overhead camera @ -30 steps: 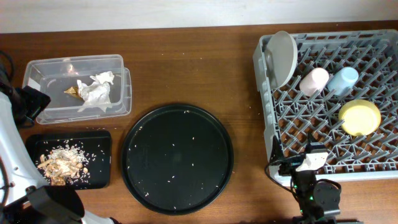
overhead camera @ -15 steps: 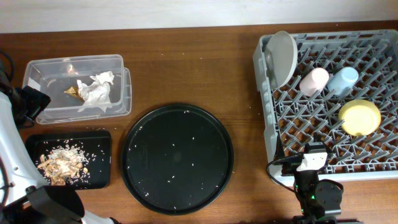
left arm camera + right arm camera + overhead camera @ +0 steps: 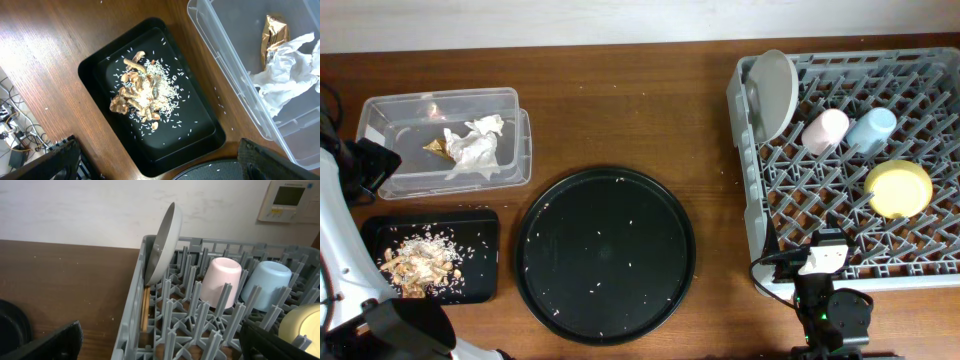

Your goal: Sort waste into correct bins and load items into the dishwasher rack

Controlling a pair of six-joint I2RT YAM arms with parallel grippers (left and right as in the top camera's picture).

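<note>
The crumpled white tissue [image 3: 472, 148] and the gold-brown wrapper [image 3: 435, 147] lie in the clear tub [image 3: 510, 165]. The food scraps [image 3: 415, 262] lie in the shallow black tray [image 3: 480, 250]. In the dishwasher rack [image 3: 748, 205] the grey-white plate [image 3: 772, 95] stands on edge, with the pink cup [image 3: 825, 130], blue cup [image 3: 871, 130] and yellow bowl [image 3: 898, 188] beside it. My left gripper [image 3: 160, 167] is open and empty above the black tray's [image 3: 200, 135] back edge. My right gripper [image 3: 162, 347] is open and empty over the rack's [image 3: 131, 325] front left corner.
A large round black tray [image 3: 605, 255] with scattered rice grains sits in the middle of the table. Thin wooden chopsticks [image 3: 145, 307] lie inside the rack along its left wall. My left arm [image 3: 345, 230] runs along the table's left edge.
My right gripper has shifted slightly to the right. Nothing else has moved.
</note>
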